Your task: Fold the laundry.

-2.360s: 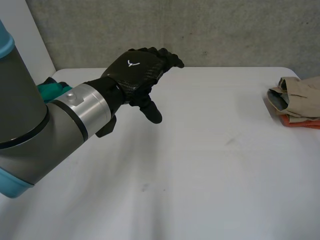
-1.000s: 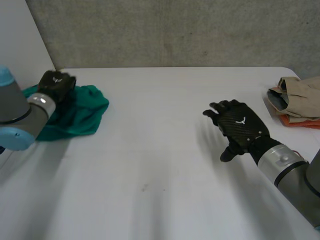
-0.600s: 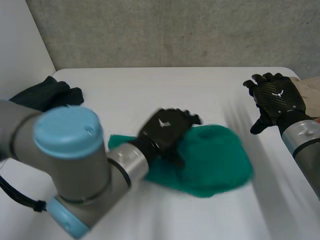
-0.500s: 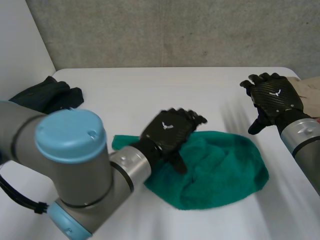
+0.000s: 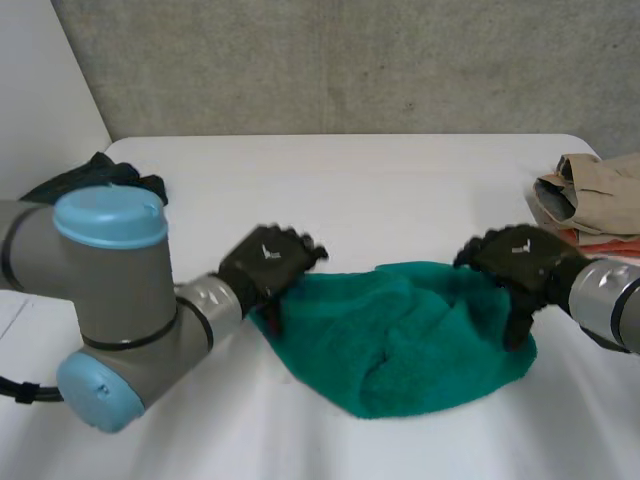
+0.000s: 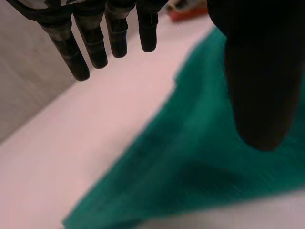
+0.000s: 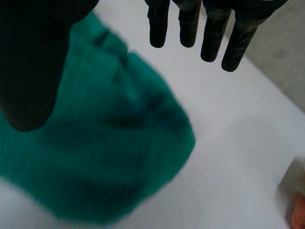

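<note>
In the lower centre: green towel [image 5: 400, 345] | left hand [image 5: 268, 266] slack-fingered at its left edge | right hand [image 5: 518, 258] slack-fingered, perhaps touching its right edge

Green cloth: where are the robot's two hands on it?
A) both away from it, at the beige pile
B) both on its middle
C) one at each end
C: the left hand is at one end of the green cloth and the right hand at the other.
</note>
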